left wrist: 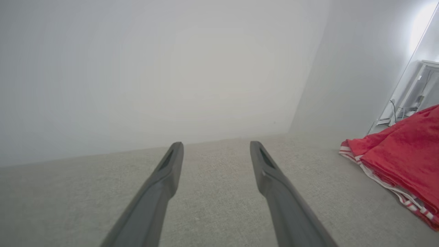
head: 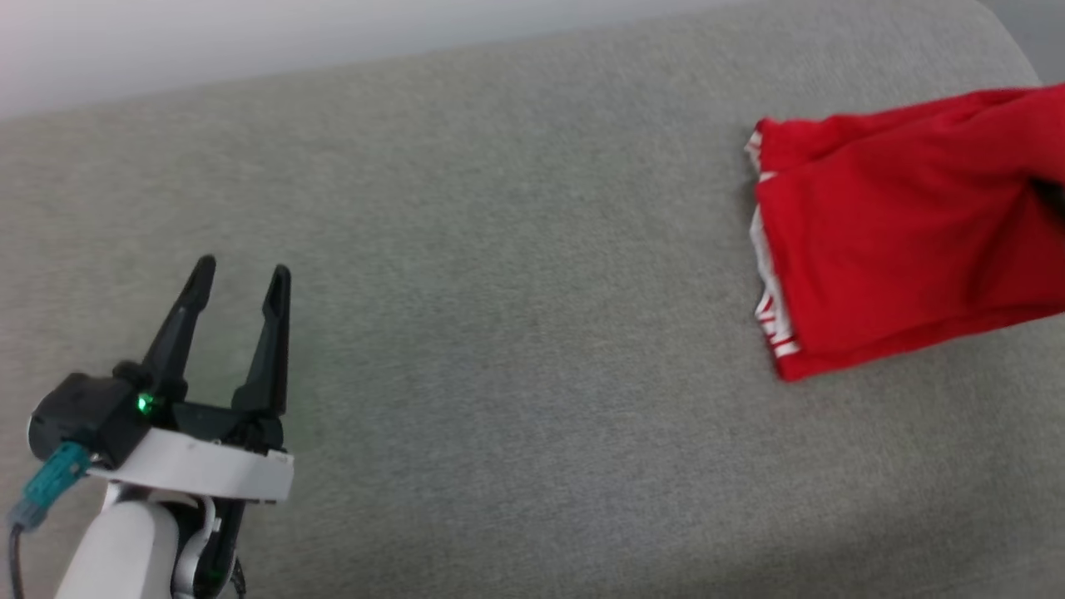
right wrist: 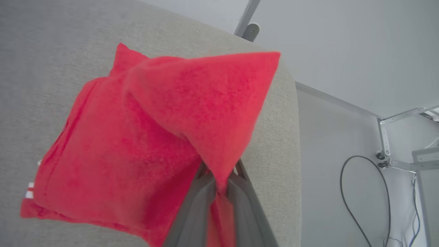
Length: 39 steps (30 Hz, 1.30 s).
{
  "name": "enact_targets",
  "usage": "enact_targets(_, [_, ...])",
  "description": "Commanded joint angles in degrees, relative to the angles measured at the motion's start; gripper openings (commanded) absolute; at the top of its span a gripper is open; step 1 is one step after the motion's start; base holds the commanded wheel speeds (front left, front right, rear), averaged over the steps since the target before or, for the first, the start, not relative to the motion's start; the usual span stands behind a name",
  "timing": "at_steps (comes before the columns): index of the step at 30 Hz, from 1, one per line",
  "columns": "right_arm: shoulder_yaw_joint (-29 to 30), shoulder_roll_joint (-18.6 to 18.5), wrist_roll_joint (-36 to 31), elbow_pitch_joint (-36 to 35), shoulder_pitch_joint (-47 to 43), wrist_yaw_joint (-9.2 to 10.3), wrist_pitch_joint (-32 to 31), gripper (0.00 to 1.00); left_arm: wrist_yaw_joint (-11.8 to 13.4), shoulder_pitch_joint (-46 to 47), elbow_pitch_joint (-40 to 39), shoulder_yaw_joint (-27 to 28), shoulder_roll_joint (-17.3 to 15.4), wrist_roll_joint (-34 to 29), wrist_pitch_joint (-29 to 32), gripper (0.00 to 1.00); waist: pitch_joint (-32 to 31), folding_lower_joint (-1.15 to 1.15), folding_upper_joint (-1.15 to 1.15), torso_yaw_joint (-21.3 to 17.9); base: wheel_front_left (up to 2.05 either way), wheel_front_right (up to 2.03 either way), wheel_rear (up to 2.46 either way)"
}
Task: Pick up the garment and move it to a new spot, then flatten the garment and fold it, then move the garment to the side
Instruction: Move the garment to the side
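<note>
The garment [head: 899,241] is a folded bright red shirt with white striped trim along its left edge, lying at the right of the grey padded table [head: 516,316]. In the right wrist view my right gripper [right wrist: 219,183] is shut on a raised fold of the garment [right wrist: 144,144], which lifts into a peak over the fingers. My left gripper [head: 241,279] hovers open and empty at the lower left of the head view, far from the cloth. The left wrist view has the open left gripper [left wrist: 216,151] low over the table and the garment [left wrist: 401,157] to its right.
The table's rounded far right corner [right wrist: 288,89] lies just beyond the garment, with floor, a metal frame [right wrist: 398,137] and a looping black cable [right wrist: 363,192] past it. A pale wall [left wrist: 154,68] rises behind the table's far edge.
</note>
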<state>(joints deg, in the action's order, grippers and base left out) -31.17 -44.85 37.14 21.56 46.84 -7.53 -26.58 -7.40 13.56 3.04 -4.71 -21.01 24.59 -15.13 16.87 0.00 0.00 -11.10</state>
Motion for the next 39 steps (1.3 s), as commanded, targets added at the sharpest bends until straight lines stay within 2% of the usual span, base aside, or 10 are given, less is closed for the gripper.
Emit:
enact_targets(1, [-0.9, -0.8, -0.7, 0.8, 1.3, 0.07, 1.0, 0.00, -0.1, 1.0, 0.3, -0.2, -0.5, -0.1, 0.1, 1.00, 4.3, 0.00, 0.00, -3.8, 0.00, 0.00, 0.00])
enact_targets(13, [-11.2, -6.3, -4.3, 14.6, 10.4, 0.07, 15.4, 0.00, -0.1, 6.9, 0.8, -4.5, -3.0, 1.0, 0.1, 1.00, 9.9, 0.00, 0.00, -2.7, 0.00, 0.00, 0.00])
enact_targets(28, [-12.7, -0.2, -12.2, 35.9, 18.6, 0.07, 28.5, 0.00, -0.1, 9.8, 2.2, -6.9, -3.6, 2.4, 0.1, 1.00, 12.2, 0.00, 0.00, 1.0, 0.00, 0.00, 0.00])
enact_targets(29, [-12.3, 0.2, -12.8, 37.3, 19.0, 0.07, 29.2, 0.18, -0.1, 9.8, 2.4, -6.8, -3.6, 2.4, 0.1, 1.00, 12.1, 0.00, 0.00, 1.2, 0.00, 0.00, 0.00])
enact_targets(30, [-12.0, 0.9, -13.2, 38.5, 19.3, 0.07, 29.8, 0.48, -0.1, 9.7, 2.4, -6.7, -3.6, 2.5, 0.0, 1.00, 11.9, 0.00, 0.00, 1.2, 0.00, 0.00, 0.00])
enact_targets(32, [-11.4, 2.1, -13.8, 40.7, 19.6, 0.07, 30.6, 0.62, -0.1, 9.4, 2.6, -6.5, -3.5, 2.5, 0.1, 1.00, 11.3, 0.00, 0.00, 1.4, 0.00, 0.00, 0.00])
enact_targets(33, [-11.4, 2.1, -13.8, 40.7, 19.6, 0.07, 30.6, 0.62, -0.1, 9.4, 2.6, -6.5, -3.5, 2.5, 0.1, 1.00, 11.3, 0.00, 0.00, 1.4, 0.00, 0.00, 0.00])
enact_targets(34, [-11.1, 2.4, -14.0, 41.6, 19.9, 0.07, 31.1, 0.88, -0.1, 9.1, 2.6, -6.4, -3.4, 2.6, 0.1, 1.00, 10.8, 0.00, 0.00, 1.4, 0.00, 0.00, 0.00])
enact_targets(35, [-11.0, 2.7, -14.2, 42.3, 20.2, 0.07, 31.6, 1.00, -0.1, 8.9, 2.7, -6.2, -3.2, 2.6, 0.0, 1.00, 10.3, 0.00, 0.00, 1.5, 0.00, 0.00, 0.00])
enact_targets(39, [-10.6, 3.9, -14.4, 44.4, 20.4, 0.07, 33.6, 1.00, -0.1, 7.6, 3.1, -5.6, -2.6, 2.7, 0.0, 1.00, 7.6, 0.00, 0.00, 1.9, 0.00, 0.00, 0.00])
